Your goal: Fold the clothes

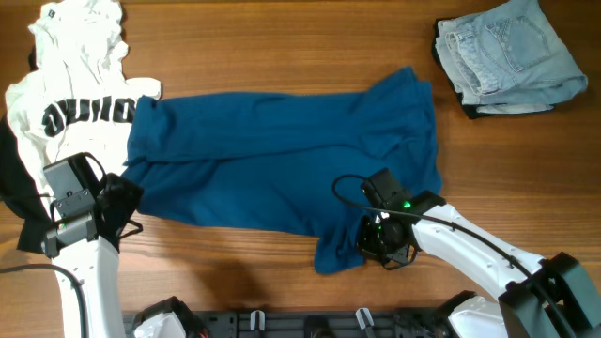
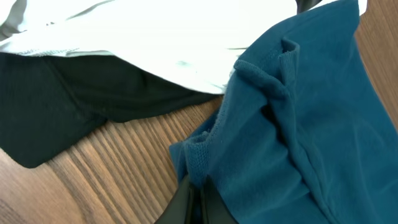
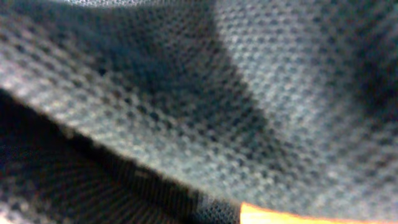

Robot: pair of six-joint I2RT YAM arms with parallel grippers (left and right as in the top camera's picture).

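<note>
The large teal-blue shirt (image 1: 282,160) lies spread across the middle of the wooden table. My left gripper (image 1: 127,199) is at its lower left corner. In the left wrist view that gripper (image 2: 198,194) is shut on the shirt's ribbed edge (image 2: 200,160). My right gripper (image 1: 369,239) sits on the shirt's folded lower right corner. Blurred teal fabric (image 3: 249,93) fills the right wrist view and hides the fingers, which are shut on the cloth.
A white tee with black letters (image 1: 66,94) lies bunched at the far left, over a black garment (image 1: 14,188). Both also show in the left wrist view, the tee (image 2: 155,31) above the black cloth (image 2: 62,106). Folded pale jeans (image 1: 507,52) sit at the top right.
</note>
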